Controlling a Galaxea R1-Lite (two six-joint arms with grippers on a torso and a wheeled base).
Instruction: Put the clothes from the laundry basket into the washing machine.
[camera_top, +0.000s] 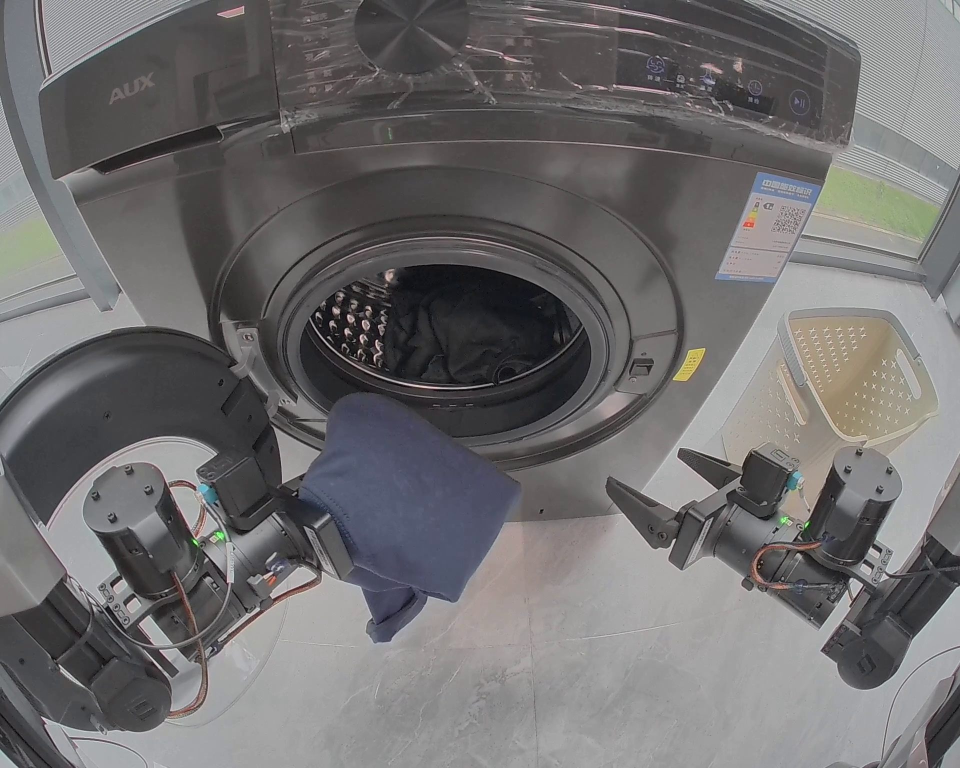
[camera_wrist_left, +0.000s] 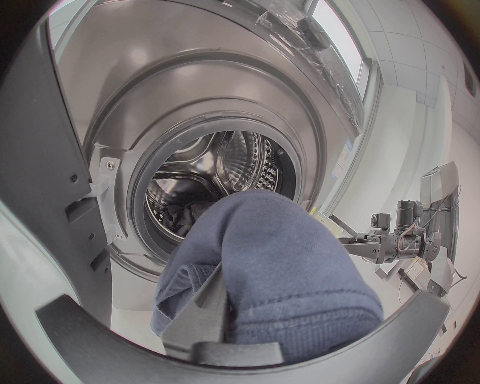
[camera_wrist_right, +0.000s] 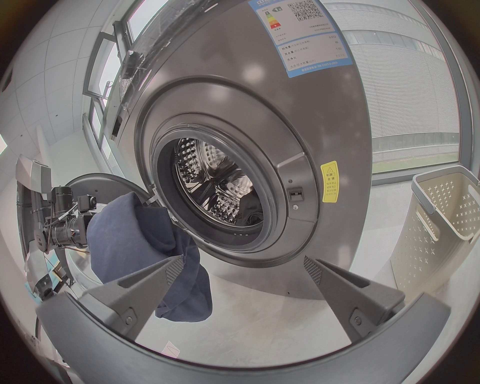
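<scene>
pale marbled floor (camera_top: 600, 660) under a rumpled navy garment (camera_top: 410, 500), hem drooping.

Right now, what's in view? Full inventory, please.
washing machine: 1, dark grey, straight ahead, front opening uncovered
machine door: 1, dark, swung open to the robot's left
clothes in drum: count cannot be told, black, piled inside the drum
navy garment: 1, dark blue, hanging just in front of the opening's lower rim
laundry basket: 1, cream, on the floor right of the machine
label: 1, blue and white, machine front, upper right
sticker: 1, yellow, right of the opening
floor: pale grey tiles
left claw: 1, shut on the navy garment
right claw: 1, open, empty, above the floor right of the opening
</scene>
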